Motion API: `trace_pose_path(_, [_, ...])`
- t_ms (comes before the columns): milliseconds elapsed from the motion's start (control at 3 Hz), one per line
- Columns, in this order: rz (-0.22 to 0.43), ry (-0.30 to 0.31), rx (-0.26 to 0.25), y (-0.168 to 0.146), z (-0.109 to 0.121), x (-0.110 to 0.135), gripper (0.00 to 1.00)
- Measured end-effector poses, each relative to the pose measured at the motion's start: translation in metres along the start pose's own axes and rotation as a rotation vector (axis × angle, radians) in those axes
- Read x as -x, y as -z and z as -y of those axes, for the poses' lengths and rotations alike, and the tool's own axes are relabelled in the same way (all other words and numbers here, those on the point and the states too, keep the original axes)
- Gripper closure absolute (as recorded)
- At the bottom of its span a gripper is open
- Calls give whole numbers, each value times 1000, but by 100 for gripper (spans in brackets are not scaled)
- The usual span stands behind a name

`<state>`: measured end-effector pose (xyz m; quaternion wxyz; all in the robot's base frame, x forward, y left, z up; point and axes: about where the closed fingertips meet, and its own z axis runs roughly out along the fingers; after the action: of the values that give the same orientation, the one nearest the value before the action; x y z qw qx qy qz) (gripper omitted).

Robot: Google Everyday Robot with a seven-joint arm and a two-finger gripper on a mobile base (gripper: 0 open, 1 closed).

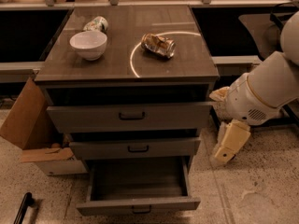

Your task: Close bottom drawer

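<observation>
Grey bottom drawer (138,205) pulled out, pincer (223,154) off its right edge

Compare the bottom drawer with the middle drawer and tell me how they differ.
The bottom drawer is pulled far out, its empty grey box exposed; the middle drawer stands out only slightly, its inside hidden. The bottom drawer's front juts well forward of the middle drawer's front above it. Both have wide grey fronts with small dark bar handles. The gripper hangs right of the cabinet, touching neither.
</observation>
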<state>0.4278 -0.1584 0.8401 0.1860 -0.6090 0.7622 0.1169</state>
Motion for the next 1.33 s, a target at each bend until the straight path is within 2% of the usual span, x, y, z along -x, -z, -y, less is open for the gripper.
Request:
trace_pose_path(333, [15,40,55,-58,-2,-6,0])
trace_pose_path(667, [11,75,117,-131,-9,-14,0])
trace_pose_path(1000, [10,60,143,-189,-21,-29,0])
trace_pose_path(1333, [4,21,146,-237,-38,-43,0])
